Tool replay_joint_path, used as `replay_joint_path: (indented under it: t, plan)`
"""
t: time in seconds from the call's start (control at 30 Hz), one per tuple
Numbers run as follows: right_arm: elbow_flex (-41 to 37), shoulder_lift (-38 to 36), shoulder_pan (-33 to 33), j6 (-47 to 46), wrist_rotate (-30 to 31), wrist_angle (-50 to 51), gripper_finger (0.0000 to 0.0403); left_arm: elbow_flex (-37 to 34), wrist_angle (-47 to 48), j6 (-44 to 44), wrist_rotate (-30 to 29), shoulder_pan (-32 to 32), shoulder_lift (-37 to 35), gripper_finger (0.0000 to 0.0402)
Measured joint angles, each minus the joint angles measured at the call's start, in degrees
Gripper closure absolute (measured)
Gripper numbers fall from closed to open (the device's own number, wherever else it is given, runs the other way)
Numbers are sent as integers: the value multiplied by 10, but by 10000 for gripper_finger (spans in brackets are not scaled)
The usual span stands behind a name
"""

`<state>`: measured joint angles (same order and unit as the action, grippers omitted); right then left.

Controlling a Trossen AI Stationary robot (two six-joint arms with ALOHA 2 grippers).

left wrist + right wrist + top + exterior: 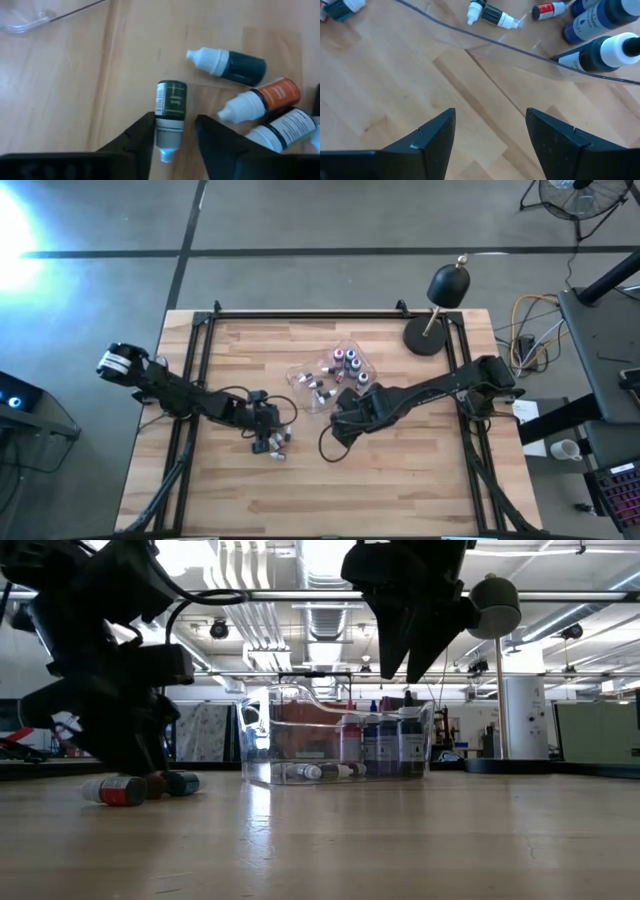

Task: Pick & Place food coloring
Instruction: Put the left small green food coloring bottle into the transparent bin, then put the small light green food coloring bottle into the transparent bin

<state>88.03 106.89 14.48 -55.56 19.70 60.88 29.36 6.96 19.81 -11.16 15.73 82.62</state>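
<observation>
The wooden desk (pixel 400 480) carries a black domed lamp (pixel 440 305) at its far right corner and a clear plastic tray (pixel 300 375) near the middle.

The right arm reaches in from the right edge, stretched low across the desk, and its right gripper (pixel 490 135) hangs above bare wood just beside the tray's near wall, fingers (pixel 430 140) spread wide with nothing between them. The left arm slants in from the left edge, bent down so that the left gripper (pixel 174 137) sits at desk level over a loose cluster of bottles in front of the tray. Its fingers (pixel 137 140) stand apart, one on each side of a dark green bottle (pixel 171 102) lying flat, grey cap toward the wrist; whether they touch it I cannot tell.

More food coloring bottles (pixel 340 370) stand and lie inside the tray. Just beside the green one lie a dark teal dropper bottle (pixel 230 65), an orange one (pixel 262 100) and a black-and-white labelled one (pixel 282 131).
</observation>
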Motion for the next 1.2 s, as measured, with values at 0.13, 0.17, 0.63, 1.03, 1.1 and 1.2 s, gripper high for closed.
replay_joint_path:
  t: [0.13, 0.17, 0.63, 1.03, 1.1, 1.2]
  plan:
    - [0, 0, 0, 0, 0, 0, 173, 2, -1, -4, -9, 0, -2, 327]
    - [0, 0, 0, 0, 0, 0, 174, 1, -1, -5, -13, -1, -4, 340]
    - [-2, 0, 0, 18, 0, 2, 177, 94, 74, -11, -83, -20, -108, 383]
    - [-3, 0, 11, 5, 0, 2, 177, 207, -45, -163, -150, -125, -75, 323]
    - [-3, -1, 19, 3, -1, 2, 177, 226, -29, -168, -154, -128, -61, 287]
    - [-3, -1, 31, 2, -1, 3, 177, 258, 18, -185, -195, -116, -56, 237]
